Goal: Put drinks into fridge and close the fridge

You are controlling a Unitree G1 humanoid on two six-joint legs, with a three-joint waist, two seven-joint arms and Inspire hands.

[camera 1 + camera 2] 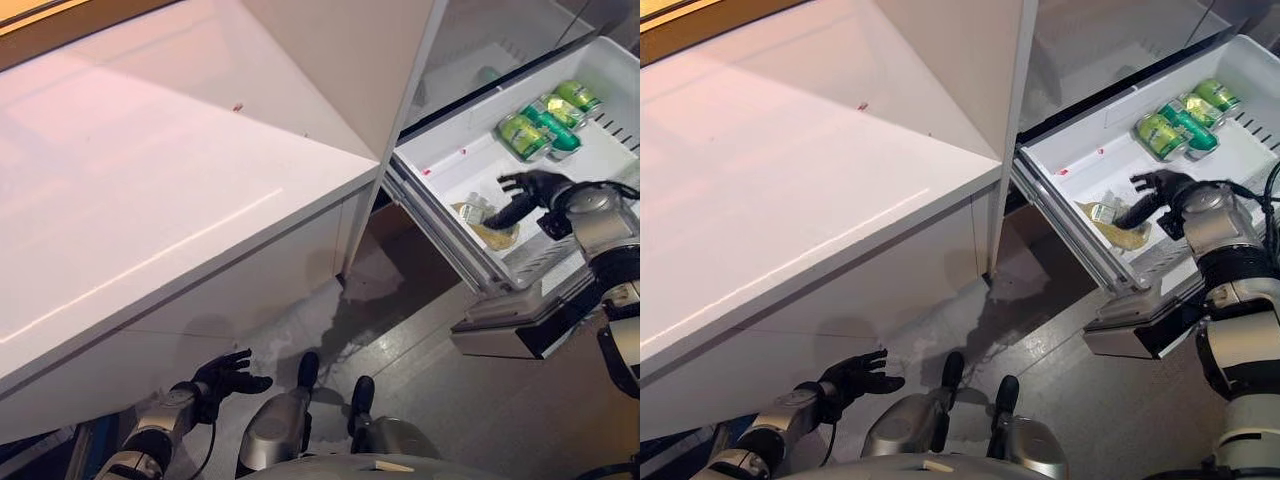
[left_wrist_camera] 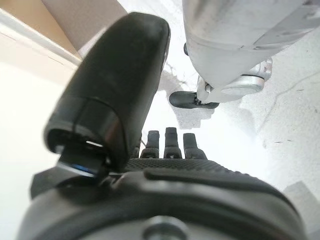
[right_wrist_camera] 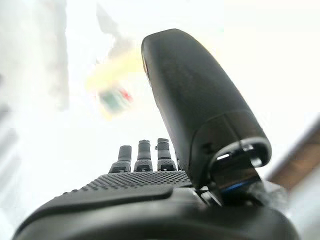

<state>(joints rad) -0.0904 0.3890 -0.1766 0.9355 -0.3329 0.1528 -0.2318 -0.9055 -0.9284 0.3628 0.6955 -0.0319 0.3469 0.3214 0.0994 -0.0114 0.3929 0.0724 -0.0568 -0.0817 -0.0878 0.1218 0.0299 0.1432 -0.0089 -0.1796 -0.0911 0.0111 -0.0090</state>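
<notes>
While a white counter fills the left and centre of the head views, the fridge's pulled-out drawer [image 1: 440, 160] juts toward the robot at about two o'clock, open at the top. Green drink cans [image 1: 545, 122] lie on their sides at the drawer's far end, side by side and touching, their long axes running roughly from ten o'clock to four o'clock. Nearer the drawer's front lip lies a yellowish packet or bottle [image 1: 1110, 222]; what it is I cannot tell for sure.

Over the drawer's middle hangs the right hand [image 1: 1155, 192], empty, its fingers [image 3: 143, 155] spread loosely and straight. The cans lie at about one o'clock from it, close but apart; the yellowish item lies just below it at about seven o'clock, seemingly not touched. Low by the floor [image 1: 480, 400] at seven o'clock, well apart from the drawer, the left hand [image 1: 225, 378] hangs relaxed with fingers loose, holding nothing.

With drinks already in, closing looks like the step in hand, and the right hand is far nearer. To push, it must clear the drawer's front rim toward five o'clock, where the floor leaves open room.
</notes>
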